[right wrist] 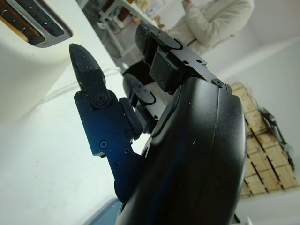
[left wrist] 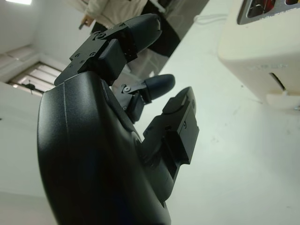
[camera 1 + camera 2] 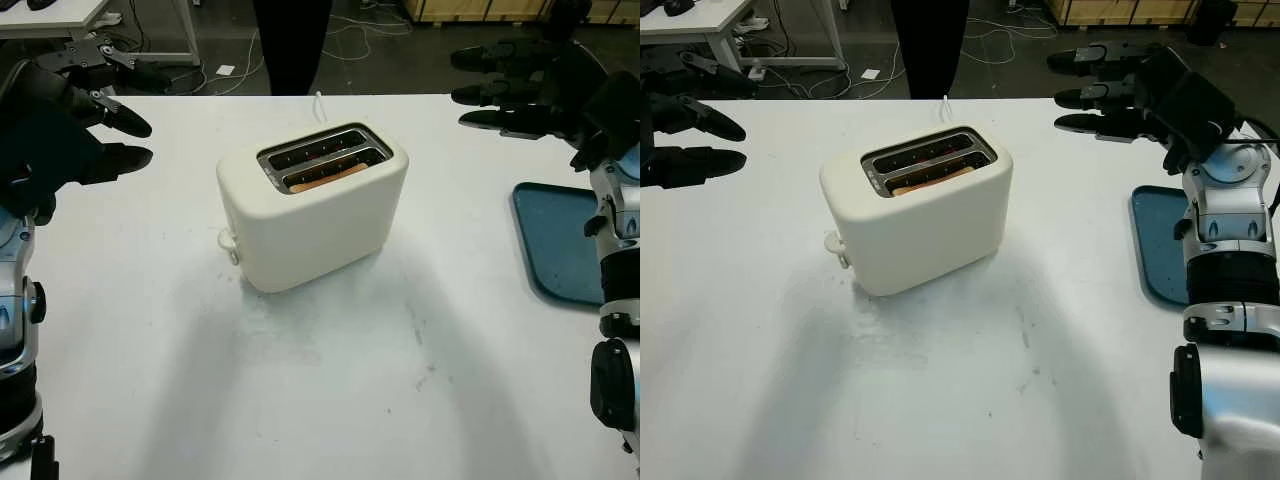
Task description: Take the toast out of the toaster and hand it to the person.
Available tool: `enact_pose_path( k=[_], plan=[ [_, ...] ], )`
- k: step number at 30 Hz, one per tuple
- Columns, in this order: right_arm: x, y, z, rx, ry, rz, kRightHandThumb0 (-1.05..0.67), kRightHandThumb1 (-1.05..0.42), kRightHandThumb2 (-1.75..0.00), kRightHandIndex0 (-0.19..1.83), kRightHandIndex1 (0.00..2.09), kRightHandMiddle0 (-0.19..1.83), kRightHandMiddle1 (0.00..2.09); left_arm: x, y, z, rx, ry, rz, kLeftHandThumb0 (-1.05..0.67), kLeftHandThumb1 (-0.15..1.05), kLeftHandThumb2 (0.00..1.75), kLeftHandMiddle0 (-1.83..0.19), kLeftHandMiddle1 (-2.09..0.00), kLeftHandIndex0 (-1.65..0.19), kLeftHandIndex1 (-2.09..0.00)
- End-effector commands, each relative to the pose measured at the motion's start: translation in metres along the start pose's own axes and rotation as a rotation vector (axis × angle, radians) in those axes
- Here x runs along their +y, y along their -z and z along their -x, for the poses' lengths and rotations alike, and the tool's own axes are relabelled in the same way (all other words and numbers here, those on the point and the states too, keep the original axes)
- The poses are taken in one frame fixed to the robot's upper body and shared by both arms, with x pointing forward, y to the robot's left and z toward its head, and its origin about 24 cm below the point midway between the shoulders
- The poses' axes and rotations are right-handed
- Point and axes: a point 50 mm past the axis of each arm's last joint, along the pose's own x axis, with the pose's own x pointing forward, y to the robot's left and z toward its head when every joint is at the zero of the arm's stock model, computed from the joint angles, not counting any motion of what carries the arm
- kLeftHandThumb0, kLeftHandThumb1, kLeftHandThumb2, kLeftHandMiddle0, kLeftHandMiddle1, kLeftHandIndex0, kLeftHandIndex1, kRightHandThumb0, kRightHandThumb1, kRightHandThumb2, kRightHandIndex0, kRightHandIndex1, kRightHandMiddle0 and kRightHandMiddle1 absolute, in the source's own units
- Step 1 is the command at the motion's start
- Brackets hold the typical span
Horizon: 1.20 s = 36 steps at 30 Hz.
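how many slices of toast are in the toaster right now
1: a single toast sits in the toaster's slot nearer the robot. The far slot looks empty, though its depths are hidden.

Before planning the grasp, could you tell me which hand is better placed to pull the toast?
Probably the right hand: open, nearer the cream toaster's toast slot than the left hand.

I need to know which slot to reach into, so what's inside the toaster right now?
The toaster holds one toast in its nearer slot, only the top edge showing. The farther slot looks empty; its depths are hidden. Left hand and right hand are open, off to its sides.
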Motion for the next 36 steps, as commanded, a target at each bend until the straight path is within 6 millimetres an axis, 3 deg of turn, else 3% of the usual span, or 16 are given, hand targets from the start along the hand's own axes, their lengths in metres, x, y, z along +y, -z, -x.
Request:
enact_pose_path(
  k=[1,11,20,36],
  plan=[
    [0.003,0.005,0.002,0.01,-0.008,-0.027,-0.38,-0.73,0.0,0.85,0.02,0.78,0.01,0.0,-0.002,0.0,-0.002,0.007,-0.008,0.47,0.89,0.01,-0.58,-1.18,-0.56,-0.87],
    [0.009,0.018,0.011,0.029,-0.007,-0.018,-0.45,-0.76,-0.01,0.87,0.03,0.78,0.0,-0.011,0.001,-0.009,-0.011,0.042,0.005,0.51,0.9,0.01,-0.59,-1.24,-0.56,-0.92],
    [0.015,0.029,0.02,0.042,0.012,-0.076,-0.45,-0.78,-0.01,0.87,0.02,0.78,0.0,-0.014,0.004,-0.005,-0.015,0.036,0.017,0.51,0.92,0.04,-0.52,-1.37,-0.47,-1.06],
    [0.017,0.032,0.021,0.032,0.01,-0.1,-0.48,-0.78,0.0,0.88,0.02,0.78,0.01,-0.019,0.01,-0.002,0.001,0.041,0.013,0.46,0.91,0.05,-0.47,-1.37,-0.4,-1.09]
  ],
)
